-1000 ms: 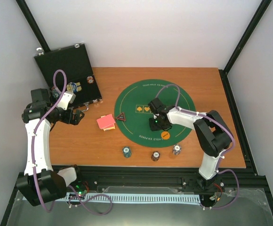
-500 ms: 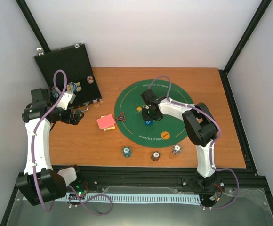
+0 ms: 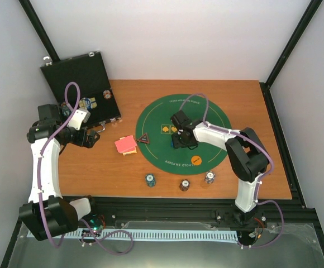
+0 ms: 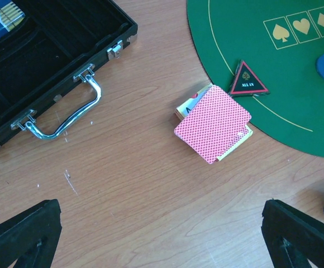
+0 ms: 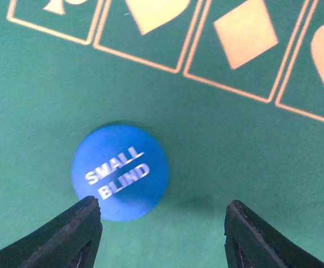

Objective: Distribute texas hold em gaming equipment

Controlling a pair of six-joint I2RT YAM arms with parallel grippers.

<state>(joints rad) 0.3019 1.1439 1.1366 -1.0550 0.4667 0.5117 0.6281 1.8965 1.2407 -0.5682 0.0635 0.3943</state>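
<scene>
Right wrist view: the right gripper (image 5: 162, 218) hangs over the green felt mat (image 5: 33, 95) with its jaws spread wide, gripping nothing. The blue button (image 5: 120, 172) lies flat on the felt by one fingertip, perhaps touching it. The left gripper (image 4: 161, 223) is likewise spread and empty above the table (image 4: 123, 184), with the red-backed cards (image 4: 213, 123) and triangle marker (image 4: 248, 80) ahead by the mat's edge.

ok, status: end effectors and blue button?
Left end effector open, empty, near cards. Right end effector open above blue button, off-centre, flat on mat. Nothing in the way.
</scene>
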